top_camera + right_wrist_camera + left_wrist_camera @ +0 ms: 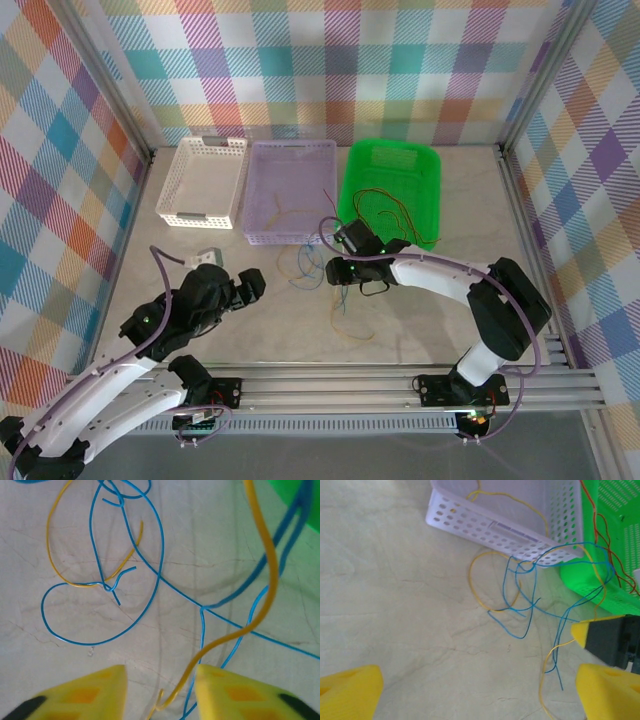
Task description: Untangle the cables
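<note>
Thin blue cables [530,600] and a yellow cable [475,587] lie tangled on the table in front of the baskets, and they show again as blue [150,545] and yellow [265,545] strands. Red cables [385,205] hang over the green basket's near wall. My right gripper [160,680] points down over the tangle [340,310]. Its jaws stand a little apart, with the yellow strand and a blue one running between the fingertips, the yellow against the right finger. My left gripper [480,700] hovers wide open to the left of the tangle, nothing between its fingers.
Three baskets stand in a row at the back: white [205,180], pale purple [290,235] with a yellow strand inside, and green [425,160]. The right gripper's yellow finger [607,640] reaches in beside the green basket [620,510]. Frame rails bound the table's sides.
</note>
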